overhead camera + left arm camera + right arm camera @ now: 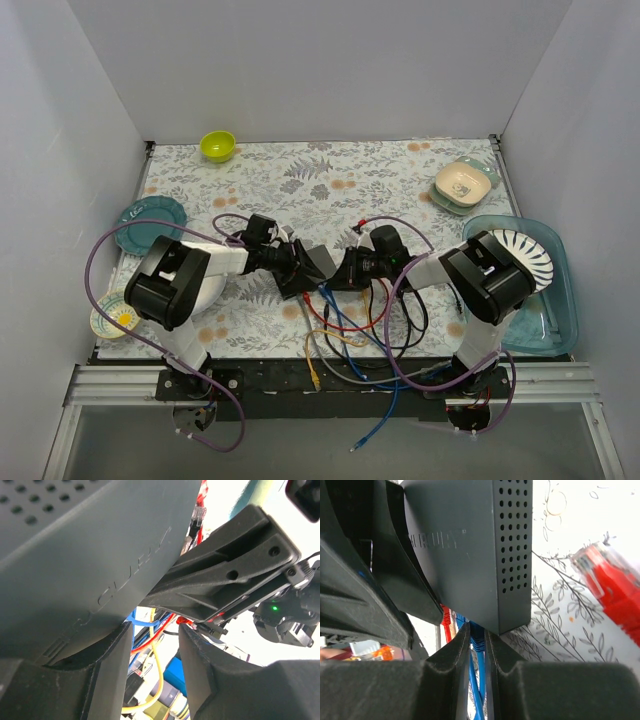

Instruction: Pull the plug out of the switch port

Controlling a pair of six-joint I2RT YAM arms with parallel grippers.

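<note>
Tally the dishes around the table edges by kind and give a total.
Bowls: 2 (lime bowl, cream bowl)
Plates: 5 (teal plate, daisy plate, plain white plate, pale green plate, white ribbed plate)
Trays: 1 (blue tray)
Total: 8

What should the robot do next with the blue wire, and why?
Probably draw the right pincer away from the switch. It is pinched shut on the blue plug, which looks seated in the switch's lower edge, so a short pull should free it.
</note>
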